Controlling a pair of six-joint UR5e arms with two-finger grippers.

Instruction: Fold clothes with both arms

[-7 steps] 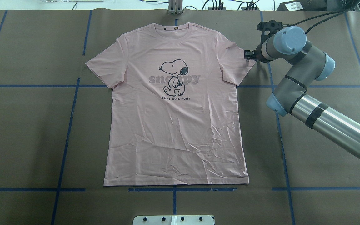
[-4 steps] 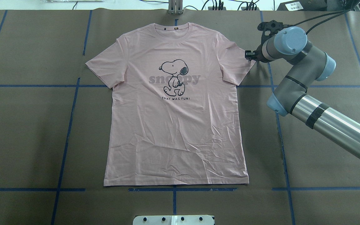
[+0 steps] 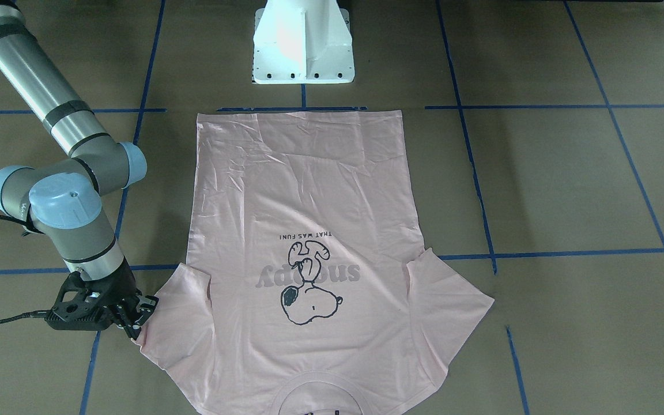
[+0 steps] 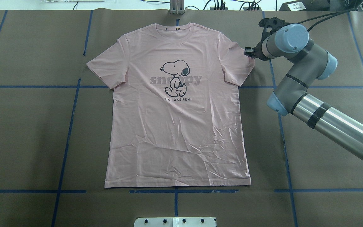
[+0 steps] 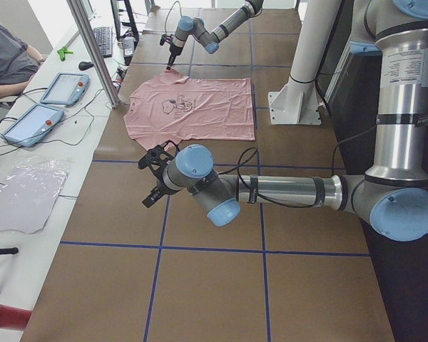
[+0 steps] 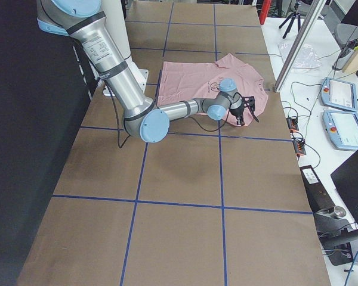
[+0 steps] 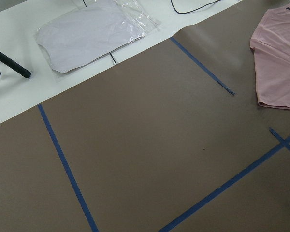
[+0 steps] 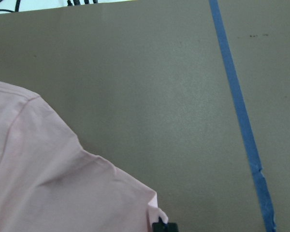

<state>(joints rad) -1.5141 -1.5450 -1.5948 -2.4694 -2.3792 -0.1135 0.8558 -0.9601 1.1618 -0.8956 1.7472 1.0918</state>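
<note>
Set against sleeve tip of shirt (image 4: 175, 132), flat on bench (image 4: 27, 126), collar at 12 o'clock, right tool (image 4: 247, 52) clenched; left tool (image 5: 151, 191) open. Risk: shallow pinch, sleeve slipping mid-fold.

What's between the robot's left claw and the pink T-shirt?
Only bare brown table cover crossed by blue tape separates the left gripper from the T-shirt; the exterior left and left wrist views show it.
</note>
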